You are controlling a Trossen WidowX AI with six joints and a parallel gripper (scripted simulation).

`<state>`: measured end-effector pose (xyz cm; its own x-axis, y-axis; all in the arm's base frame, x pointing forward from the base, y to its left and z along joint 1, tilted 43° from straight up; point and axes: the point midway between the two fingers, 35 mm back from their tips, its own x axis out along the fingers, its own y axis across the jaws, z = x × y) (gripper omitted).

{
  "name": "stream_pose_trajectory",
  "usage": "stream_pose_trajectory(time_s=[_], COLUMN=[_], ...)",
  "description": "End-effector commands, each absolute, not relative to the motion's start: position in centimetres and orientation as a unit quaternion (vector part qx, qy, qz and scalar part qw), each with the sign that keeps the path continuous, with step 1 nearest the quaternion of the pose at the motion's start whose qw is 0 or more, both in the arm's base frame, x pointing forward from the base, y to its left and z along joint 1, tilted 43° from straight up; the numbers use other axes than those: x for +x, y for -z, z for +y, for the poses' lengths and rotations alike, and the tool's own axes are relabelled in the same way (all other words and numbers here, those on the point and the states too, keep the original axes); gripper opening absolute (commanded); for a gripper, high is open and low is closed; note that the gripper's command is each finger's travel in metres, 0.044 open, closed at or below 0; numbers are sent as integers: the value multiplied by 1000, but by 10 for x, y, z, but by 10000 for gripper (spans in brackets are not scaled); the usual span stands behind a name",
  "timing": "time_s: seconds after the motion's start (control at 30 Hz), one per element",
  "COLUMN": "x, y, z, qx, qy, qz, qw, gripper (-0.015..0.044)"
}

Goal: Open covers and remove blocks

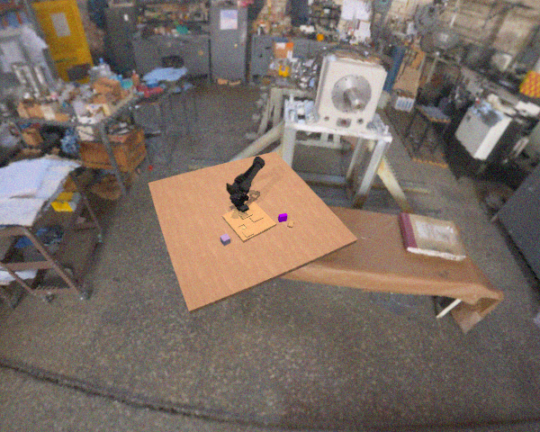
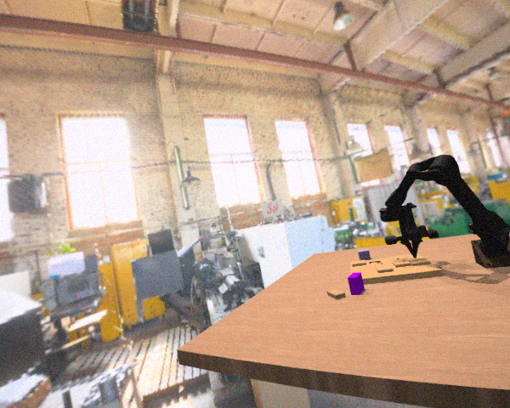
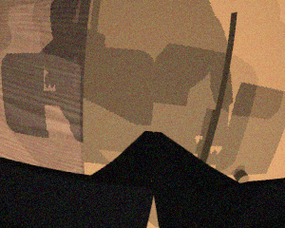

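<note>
The puzzle board lies flat on the table, with thin wooden covers and dark gaps too small to read in the top and exterior views. My gripper is shut and empty, its tips pointing down at the board's robot-side part; contact is unclear. The wrist view shows a dark slot and a small round pin right of the tips. A bright purple block and a lavender block stand on the table off opposite sides of the board.
A small flat wooden piece lies on the table near the purple block. The arm reaches in from its base at the table's far side in the top view. Arm shadows cross the board.
</note>
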<state>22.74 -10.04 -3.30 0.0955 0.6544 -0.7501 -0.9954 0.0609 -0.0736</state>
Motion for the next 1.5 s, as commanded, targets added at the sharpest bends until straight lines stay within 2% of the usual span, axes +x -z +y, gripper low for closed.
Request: stream_pose_trajectory(time_s=[0.0, 1.47], x=[228, 232], y=[36, 13], z=[-97, -67], qx=[-304, -304], qy=[-612, -611], qz=[277, 278], qw=[676, 676], gripper=[0, 0])
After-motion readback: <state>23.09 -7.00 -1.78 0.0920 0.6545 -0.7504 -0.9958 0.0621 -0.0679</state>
